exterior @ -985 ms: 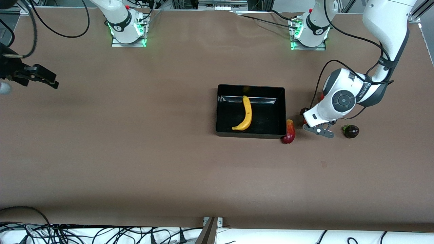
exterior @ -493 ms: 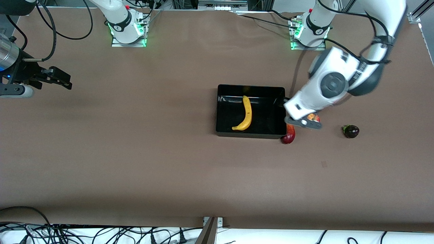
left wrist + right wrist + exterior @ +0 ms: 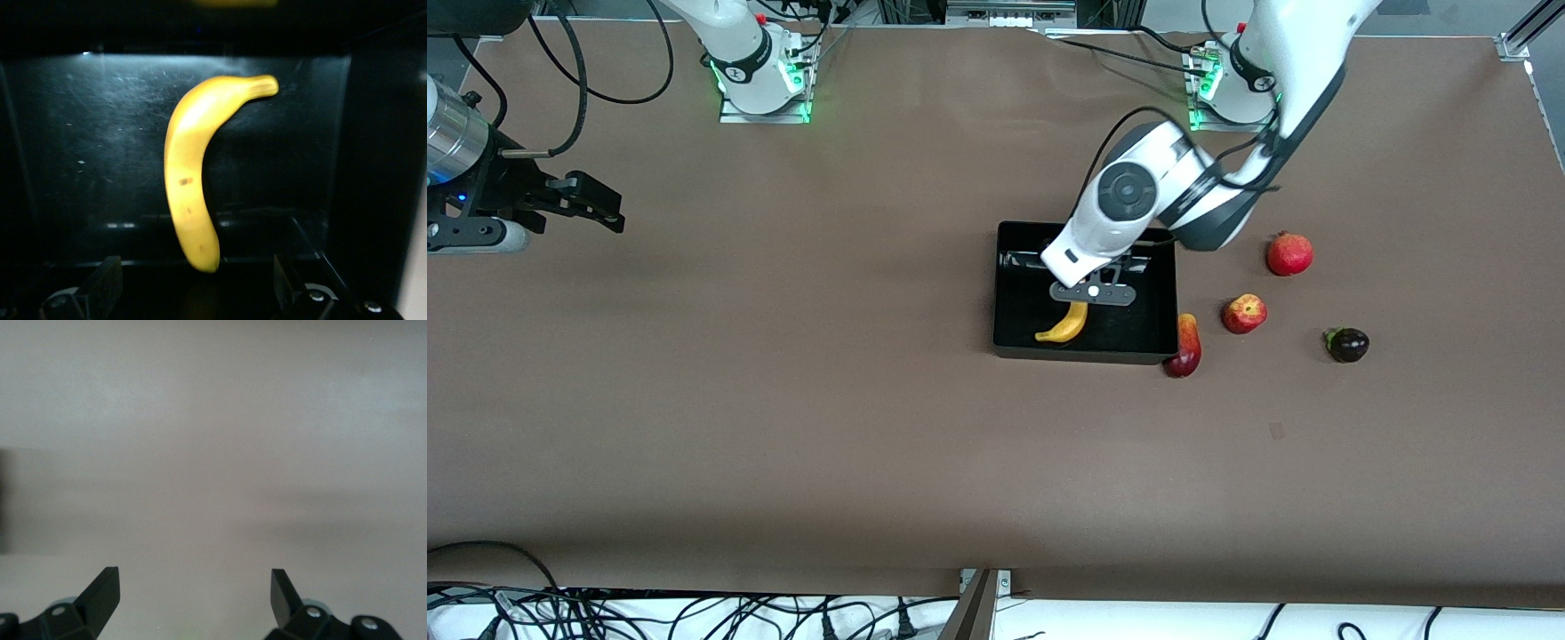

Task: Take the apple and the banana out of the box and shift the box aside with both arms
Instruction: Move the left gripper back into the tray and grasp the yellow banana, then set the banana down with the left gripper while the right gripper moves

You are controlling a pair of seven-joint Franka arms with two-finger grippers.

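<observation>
The black box (image 3: 1086, 355) sits mid-table with the yellow banana (image 3: 1065, 326) lying in it. My left gripper (image 3: 1092, 293) hangs open and empty over the box, above the banana. In the left wrist view the banana (image 3: 193, 167) lies on the box's glossy floor (image 3: 80, 167), its near tip between my open left gripper's (image 3: 198, 273) fingers. The mango (image 3: 1185, 347) touches the box's corner. The apple (image 3: 1244, 314), pomegranate (image 3: 1289, 254) and purple fruit (image 3: 1347, 344) lie on the table toward the left arm's end. My right gripper (image 3: 596, 206) is open over bare table (image 3: 213, 453) at the right arm's end.
Brown table surface (image 3: 783, 400) spreads wide around the box. Both arm bases (image 3: 760, 76) stand along the edge farthest from the front camera. Cables (image 3: 694, 613) lie past the table's nearest edge.
My left arm swung from beside the apple and purple fruit to over the box, uncovering the apple and pomegranate. My right gripper shifted slightly toward the table's middle. No fruit moved.
</observation>
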